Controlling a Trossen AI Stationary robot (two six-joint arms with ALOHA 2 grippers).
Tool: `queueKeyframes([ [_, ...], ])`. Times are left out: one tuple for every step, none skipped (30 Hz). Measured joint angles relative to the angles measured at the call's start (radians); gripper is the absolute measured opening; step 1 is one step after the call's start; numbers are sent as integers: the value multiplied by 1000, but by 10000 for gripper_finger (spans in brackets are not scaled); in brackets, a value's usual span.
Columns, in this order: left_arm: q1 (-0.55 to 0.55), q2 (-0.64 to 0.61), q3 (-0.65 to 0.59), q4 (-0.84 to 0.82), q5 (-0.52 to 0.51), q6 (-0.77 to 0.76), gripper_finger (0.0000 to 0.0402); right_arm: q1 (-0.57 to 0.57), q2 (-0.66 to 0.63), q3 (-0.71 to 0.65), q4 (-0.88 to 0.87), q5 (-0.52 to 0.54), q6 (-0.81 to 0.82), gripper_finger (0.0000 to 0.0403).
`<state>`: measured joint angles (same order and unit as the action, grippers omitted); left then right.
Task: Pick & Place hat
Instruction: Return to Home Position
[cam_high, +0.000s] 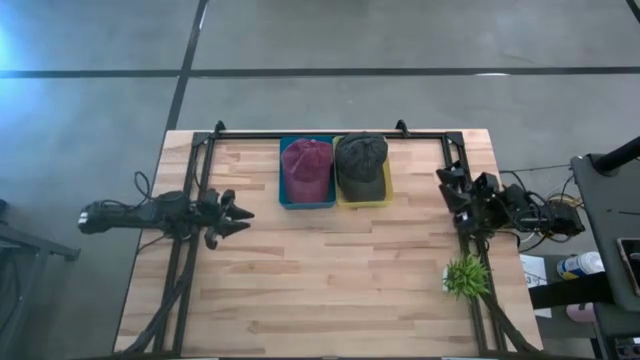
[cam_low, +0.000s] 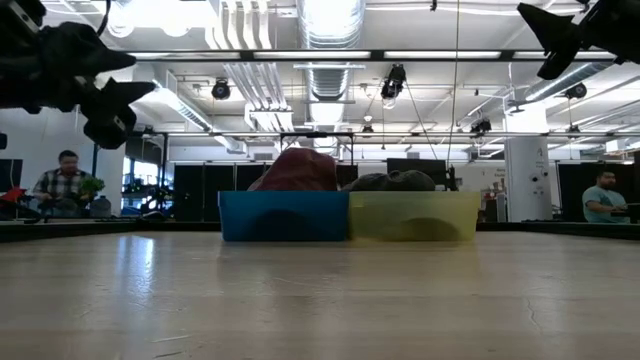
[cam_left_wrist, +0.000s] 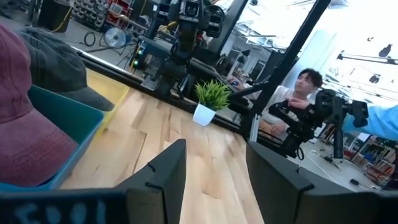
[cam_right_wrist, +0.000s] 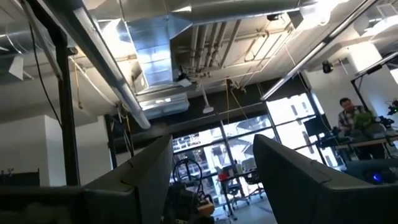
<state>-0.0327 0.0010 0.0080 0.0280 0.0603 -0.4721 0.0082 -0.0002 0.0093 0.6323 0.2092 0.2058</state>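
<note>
High view | table (cam_high: 330, 290) fills lower frame | blue bin (cam_high: 306, 204) and yellow bin (cam_high: 366, 202) touching, upper centre | pink cap (cam_high: 307, 168) in blue, dark cap (cam_high: 361, 165) in yellow | left gripper (cam_high: 247, 219) mid-left, fingers apart, empty | right gripper (cam_high: 448, 180) mid-right, seemingly pointing up, fingers apart, empty | plant (cam_high: 465, 276) lower right

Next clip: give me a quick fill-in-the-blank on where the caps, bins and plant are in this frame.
The pink cap lies in the bin coloured ___. The dark cap lies in the bin coloured ___. The potted plant stands on the table at the robot's ___ side. The left claw and the right claw, both open, hold ___.
Missing words: blue; yellow; right; nothing.
</note>
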Motion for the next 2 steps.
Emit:
queueKeyframes([
  [-2, 0, 0, 0, 1, 0, 161, 0, 0, 0, -1, 0, 0, 219],
  [-4, 0, 0, 0, 1, 0, 161, 0, 0, 0, -1, 0, 0, 219],
])
